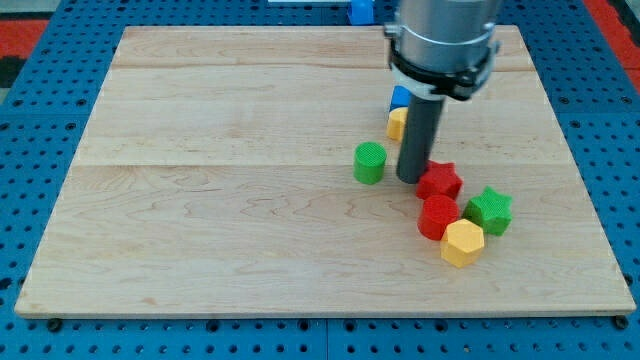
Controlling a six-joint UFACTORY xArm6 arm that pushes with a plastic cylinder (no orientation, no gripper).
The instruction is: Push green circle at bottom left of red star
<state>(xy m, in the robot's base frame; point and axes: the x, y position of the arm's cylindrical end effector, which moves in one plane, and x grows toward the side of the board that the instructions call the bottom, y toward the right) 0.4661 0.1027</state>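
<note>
The green circle (370, 162) is a short green cylinder near the middle of the wooden board (220, 200). The red star (439, 181) lies to its right. My tip (412, 178) stands between them, right of the green circle with a small gap and touching or nearly touching the red star's left edge. The green circle sits left of and slightly above the red star.
A red circle (437, 217), a yellow hexagon (462, 243) and a green star (489, 210) cluster below and right of the red star. A blue block (400, 97) and a yellow block (397, 123) sit behind the rod, partly hidden.
</note>
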